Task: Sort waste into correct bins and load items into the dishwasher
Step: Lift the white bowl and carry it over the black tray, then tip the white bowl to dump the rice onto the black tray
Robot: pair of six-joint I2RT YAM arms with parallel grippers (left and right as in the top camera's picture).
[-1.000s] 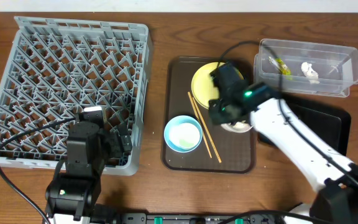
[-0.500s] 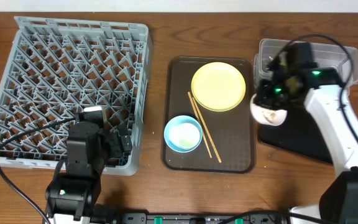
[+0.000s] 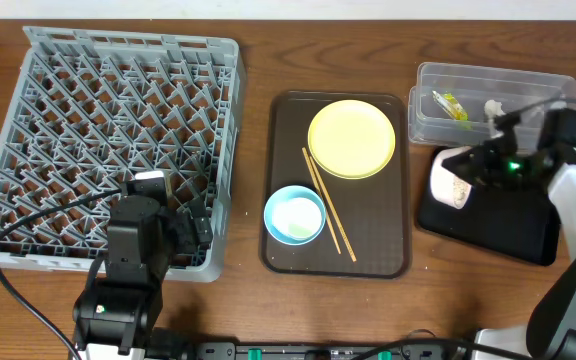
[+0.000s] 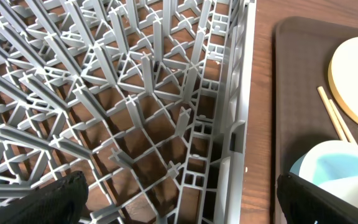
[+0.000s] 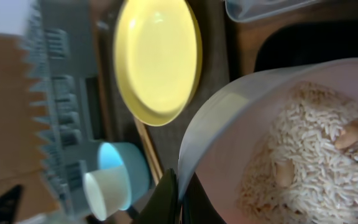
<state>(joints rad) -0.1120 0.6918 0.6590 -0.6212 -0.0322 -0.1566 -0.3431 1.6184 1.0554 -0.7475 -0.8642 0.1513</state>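
- near the front-left corner of the tabletop (image 3: 243,300), the left hand (image 3: 194,232) hangs over the front right corner of the rack (image 3: 118,110); its fingers are spread wide with nothing between them.
- on the brown tray (image 3: 378,255) at mid-tabletop, the blue bowl (image 3: 295,216) sits nearest the front, with a smaller white piece inside it.
- the chopsticks (image 3: 329,205) lie just beside the bowl, slanting from the plate toward the front.
- toward the right edge, the black tray (image 3: 498,225) lies flat.
- the right hand (image 3: 475,168) is closed on the rim of a white bowl (image 3: 451,178), held tipped on its side above the black tray's left edge.
- in the wrist view, rice (image 5: 316,143) lies inside the tilted bowl.
- the plate (image 3: 352,138) rests on the far half of the brown tray.
- at the far-right corner, the tub (image 3: 528,140) holds the wrapper (image 3: 449,104) and the tissue (image 3: 496,113), apart from each other.
- the rack reaches back to the far-left corner.
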